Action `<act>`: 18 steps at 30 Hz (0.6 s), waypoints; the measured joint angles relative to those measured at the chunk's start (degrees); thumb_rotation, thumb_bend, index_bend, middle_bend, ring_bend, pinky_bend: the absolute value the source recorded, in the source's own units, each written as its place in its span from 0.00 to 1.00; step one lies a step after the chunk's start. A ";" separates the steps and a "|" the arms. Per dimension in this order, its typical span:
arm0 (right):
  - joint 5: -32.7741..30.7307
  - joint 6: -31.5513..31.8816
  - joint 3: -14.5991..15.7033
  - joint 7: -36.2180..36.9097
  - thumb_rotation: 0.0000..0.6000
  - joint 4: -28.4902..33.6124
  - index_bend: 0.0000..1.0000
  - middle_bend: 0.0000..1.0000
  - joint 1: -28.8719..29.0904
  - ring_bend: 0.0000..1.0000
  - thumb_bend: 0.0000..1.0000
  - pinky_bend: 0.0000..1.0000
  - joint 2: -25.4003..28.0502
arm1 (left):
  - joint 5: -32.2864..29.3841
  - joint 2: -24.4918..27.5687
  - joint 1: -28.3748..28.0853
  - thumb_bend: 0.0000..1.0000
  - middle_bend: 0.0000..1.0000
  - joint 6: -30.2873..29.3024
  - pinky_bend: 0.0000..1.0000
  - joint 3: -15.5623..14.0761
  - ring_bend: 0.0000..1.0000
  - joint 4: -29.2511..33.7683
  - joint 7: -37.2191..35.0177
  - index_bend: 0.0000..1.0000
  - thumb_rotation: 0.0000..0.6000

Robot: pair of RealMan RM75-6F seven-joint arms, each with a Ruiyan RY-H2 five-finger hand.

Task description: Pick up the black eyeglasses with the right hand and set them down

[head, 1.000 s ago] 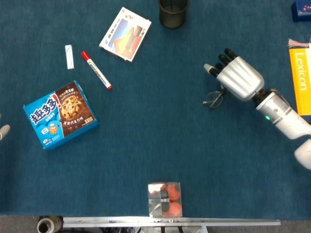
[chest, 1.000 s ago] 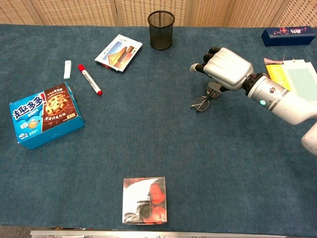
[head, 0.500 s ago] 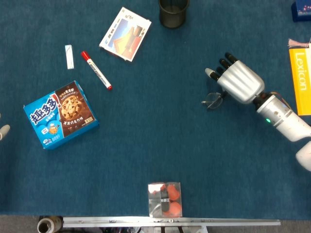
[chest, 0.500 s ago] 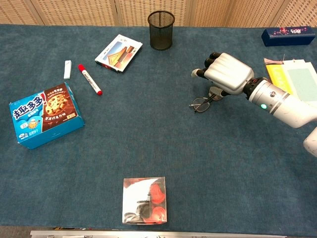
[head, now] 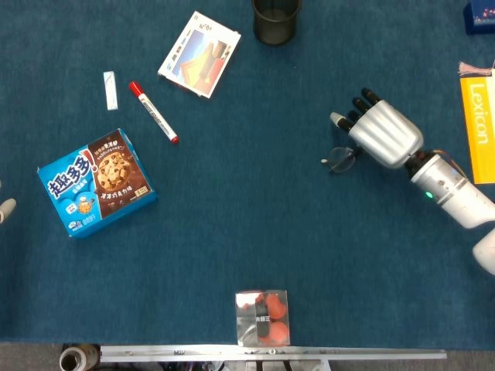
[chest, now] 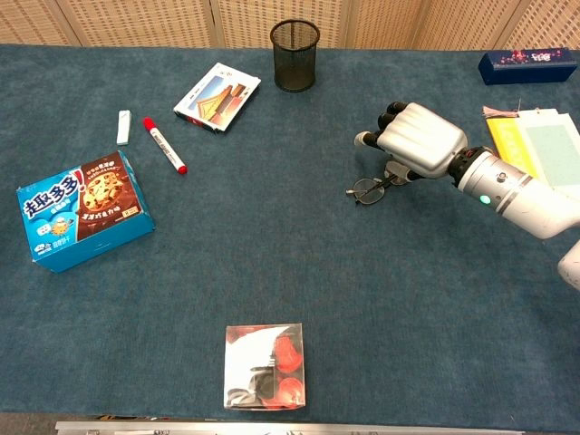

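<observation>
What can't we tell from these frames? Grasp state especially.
- Right hand on the eyeglasses: both views show the hand's back; whether it grips them is hidden.
- Eyeglasses' right end: covered by the hand, head view too.
- Left hand: cut off by the head view's left edge; absent from chest view.

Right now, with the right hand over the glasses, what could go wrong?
1. The right hand hides the right end of the black eyeglasses; whether it holds them cannot be told. A loose pinch on the thin frame could slip on lifting.
2. The glasses seem to lie flat on the blue cloth, so closing fingers may push them along instead of getting under.
3. The yellow Lexicon book lies just right of the forearm; a swing that way could brush it.
</observation>
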State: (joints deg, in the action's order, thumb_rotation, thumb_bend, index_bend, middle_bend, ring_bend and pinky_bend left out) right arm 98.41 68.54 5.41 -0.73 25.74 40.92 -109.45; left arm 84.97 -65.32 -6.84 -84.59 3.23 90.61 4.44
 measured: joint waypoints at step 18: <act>-1.00 13.81 -4.08 -3.33 1.00 21.25 0.28 0.58 -2.66 0.32 0.29 0.28 14.51 | 0.00 0.00 0.00 0.06 0.37 0.00 0.46 0.00 0.30 0.00 0.00 0.60 1.00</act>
State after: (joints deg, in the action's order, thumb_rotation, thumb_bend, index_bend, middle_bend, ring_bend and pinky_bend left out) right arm 97.41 82.36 1.32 -4.06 46.99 38.26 -94.95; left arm 84.97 -65.32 -6.84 -84.59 3.23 90.61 4.44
